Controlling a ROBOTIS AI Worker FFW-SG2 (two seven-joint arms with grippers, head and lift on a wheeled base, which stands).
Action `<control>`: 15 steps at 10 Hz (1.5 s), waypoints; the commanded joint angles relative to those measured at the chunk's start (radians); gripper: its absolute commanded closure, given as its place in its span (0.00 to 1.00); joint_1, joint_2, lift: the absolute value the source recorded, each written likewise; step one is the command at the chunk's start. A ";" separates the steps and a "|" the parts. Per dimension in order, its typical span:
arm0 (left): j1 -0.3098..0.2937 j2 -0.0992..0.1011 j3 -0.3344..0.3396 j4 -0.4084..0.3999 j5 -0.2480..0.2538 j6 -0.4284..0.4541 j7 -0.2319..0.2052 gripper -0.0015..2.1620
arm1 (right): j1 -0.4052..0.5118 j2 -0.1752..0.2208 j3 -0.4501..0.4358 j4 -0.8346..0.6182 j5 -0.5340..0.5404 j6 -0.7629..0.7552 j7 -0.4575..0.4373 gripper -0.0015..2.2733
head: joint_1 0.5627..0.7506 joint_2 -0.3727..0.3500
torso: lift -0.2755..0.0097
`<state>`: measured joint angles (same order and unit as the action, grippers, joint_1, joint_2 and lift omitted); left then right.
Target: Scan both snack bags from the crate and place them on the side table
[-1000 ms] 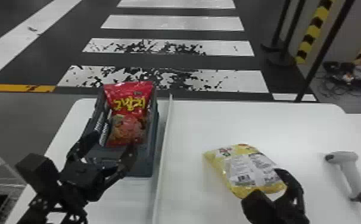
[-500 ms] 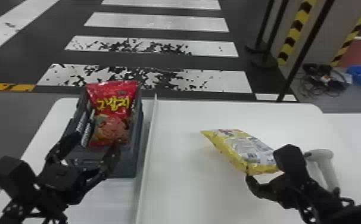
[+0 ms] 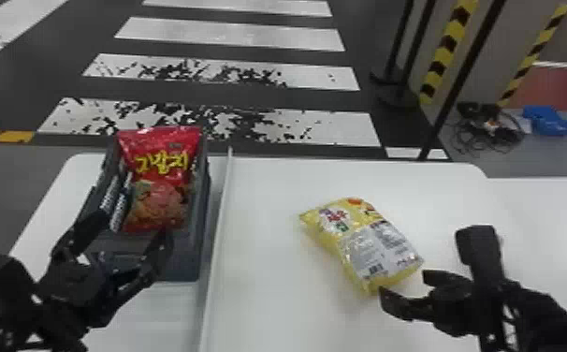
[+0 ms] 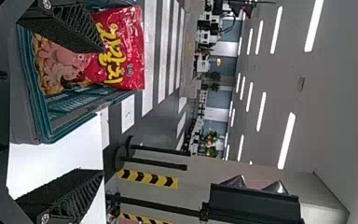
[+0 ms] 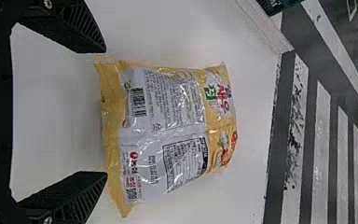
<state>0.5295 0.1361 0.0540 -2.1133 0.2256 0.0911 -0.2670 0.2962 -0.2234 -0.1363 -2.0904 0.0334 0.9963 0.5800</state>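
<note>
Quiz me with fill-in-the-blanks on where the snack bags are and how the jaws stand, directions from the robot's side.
The red bag sits in the ____.
The yellow bag lies on the white ____.
The yellow bag is to the red bag's ____.
Both arms' jaws stand ____.
Missing words: crate; table; right; open.

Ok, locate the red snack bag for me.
In the head view, the red snack bag sits in the dark crate, left of the raised white strip.
</note>
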 commanded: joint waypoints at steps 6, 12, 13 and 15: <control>0.009 0.000 0.003 -0.010 0.003 -0.003 0.000 0.04 | -0.029 0.035 -0.200 0.007 -0.489 -0.159 0.047 0.04 | 0.70 0.44 | 0.63; 0.004 0.000 0.001 -0.010 0.000 0.006 0.042 0.04 | -0.072 0.065 -0.062 0.136 -0.403 -0.451 -0.207 0.04 | 0.70 0.45 | 0.63; 0.006 -0.001 0.001 -0.011 -0.002 0.009 0.042 0.04 | -0.080 0.070 -0.046 0.158 -0.389 -0.463 -0.243 0.10 | 0.70 0.44 | 0.63; 0.009 -0.003 0.003 -0.013 -0.003 0.009 0.042 0.04 | -0.084 0.068 -0.031 0.165 -0.363 -0.478 -0.241 0.50 | 0.70 0.44 | 0.63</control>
<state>0.5370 0.1332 0.0556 -2.1249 0.2222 0.1005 -0.2258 0.2123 -0.1549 -0.1711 -1.9261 -0.3352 0.5196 0.3388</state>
